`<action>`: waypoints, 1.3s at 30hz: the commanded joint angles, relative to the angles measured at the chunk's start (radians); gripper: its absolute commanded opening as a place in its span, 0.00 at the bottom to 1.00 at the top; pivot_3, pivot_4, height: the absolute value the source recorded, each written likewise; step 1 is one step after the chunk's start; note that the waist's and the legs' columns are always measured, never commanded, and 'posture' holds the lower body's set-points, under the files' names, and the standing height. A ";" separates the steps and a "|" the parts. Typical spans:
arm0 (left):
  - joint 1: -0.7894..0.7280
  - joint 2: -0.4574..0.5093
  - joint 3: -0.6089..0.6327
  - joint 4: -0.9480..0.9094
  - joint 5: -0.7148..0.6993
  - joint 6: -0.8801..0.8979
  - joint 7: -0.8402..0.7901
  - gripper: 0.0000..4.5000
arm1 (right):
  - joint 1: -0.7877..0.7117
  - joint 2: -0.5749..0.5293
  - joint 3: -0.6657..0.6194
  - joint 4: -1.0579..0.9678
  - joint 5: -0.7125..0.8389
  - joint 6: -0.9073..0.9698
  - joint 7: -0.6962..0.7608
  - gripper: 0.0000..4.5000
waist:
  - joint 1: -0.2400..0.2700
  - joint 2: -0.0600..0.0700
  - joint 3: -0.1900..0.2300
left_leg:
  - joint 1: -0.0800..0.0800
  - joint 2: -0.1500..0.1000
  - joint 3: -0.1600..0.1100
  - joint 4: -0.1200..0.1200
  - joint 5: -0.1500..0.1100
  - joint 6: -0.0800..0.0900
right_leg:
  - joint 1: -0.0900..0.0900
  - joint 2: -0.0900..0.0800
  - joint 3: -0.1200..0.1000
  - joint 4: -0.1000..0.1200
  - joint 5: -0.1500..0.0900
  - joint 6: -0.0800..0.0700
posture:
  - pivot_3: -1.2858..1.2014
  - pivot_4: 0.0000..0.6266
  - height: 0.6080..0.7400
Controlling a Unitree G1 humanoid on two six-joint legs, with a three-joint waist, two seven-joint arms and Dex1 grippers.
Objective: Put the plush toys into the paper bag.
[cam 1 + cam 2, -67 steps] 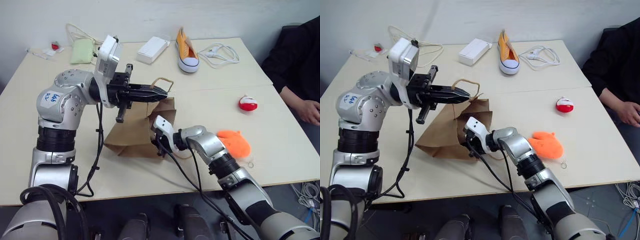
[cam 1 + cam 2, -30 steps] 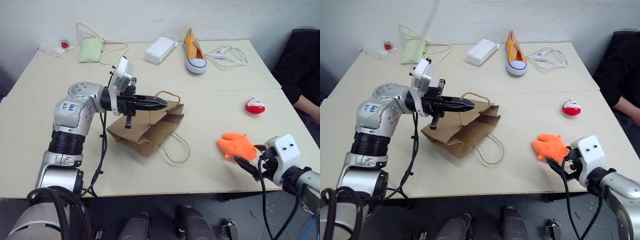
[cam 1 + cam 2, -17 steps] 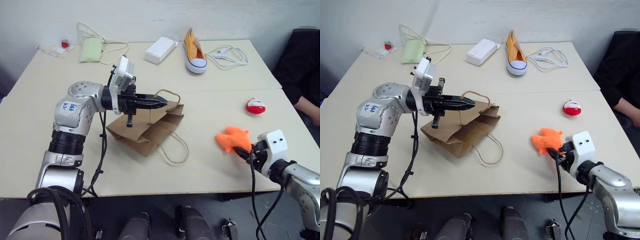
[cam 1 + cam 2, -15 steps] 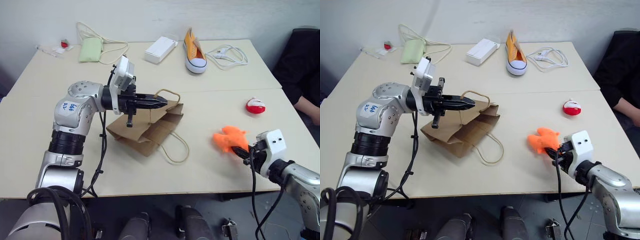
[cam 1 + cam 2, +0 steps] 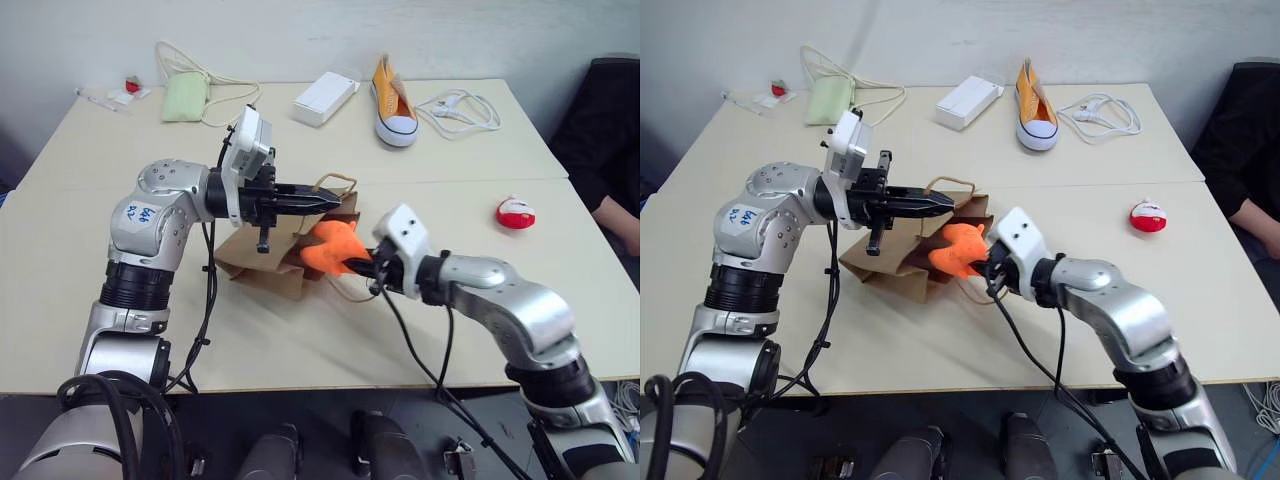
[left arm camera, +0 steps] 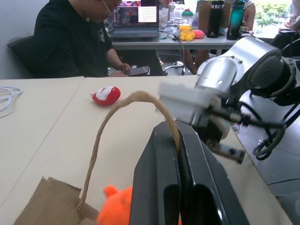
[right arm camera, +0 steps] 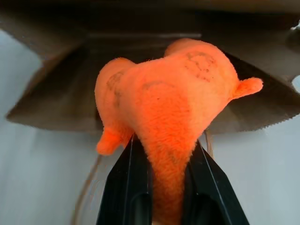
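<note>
Orange plush [image 5: 331, 247], fuzzy and lobed, sits clamped in the right end effector [image 5: 368, 265] at the bag [image 5: 262, 266] mouth; the left end effector [image 5: 330, 200] pinches a handle [image 6: 121, 123]. Beige bench [image 5: 300, 340], white wall.

Bright orange plush toy [image 5: 333, 246]; plain brown kraft paper bag [image 5: 262, 268] with tan cord handles; small red-and-white plush toy [image 5: 516, 213]; orange sneaker [image 5: 393, 101] with white sole; pale green pouch [image 5: 183, 98]; white box [image 5: 325, 98]; beige worktop [image 5: 300, 335]; black gripper fingers [image 7: 126, 187].
</note>
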 commanded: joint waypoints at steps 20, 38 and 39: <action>-0.023 -0.017 0.002 -0.081 -0.025 0.017 -0.008 0.00 | -0.265 0.333 0.066 0.455 -0.160 -0.117 0.060 0.05 | -0.045 0.000 0.000 | 0.000 0.000 0.000 0.000 0.000 0.000 | -0.002 0.000 0.000 0.005 0.000 0.000 | 0.52 0.24 1.00; 0.038 0.072 0.073 -0.066 -0.039 0.044 0.040 0.00 | 0.007 0.102 -0.355 -0.299 0.102 0.329 0.026 0.99 | -0.044 0.000 0.000 | -0.005 0.000 0.000 0.000 0.000 0.000 | -0.007 0.000 0.000 0.007 0.000 0.000 | 0.52 0.24 1.00; 0.038 0.074 0.084 -0.076 -0.053 0.059 0.048 0.00 | 0.048 0.065 -0.400 -0.343 0.107 0.362 0.015 0.99 | -0.039 0.000 0.000 | -0.005 0.000 -0.001 0.000 0.000 0.000 | -0.007 0.000 0.000 0.007 0.000 0.000 | 0.52 0.24 1.00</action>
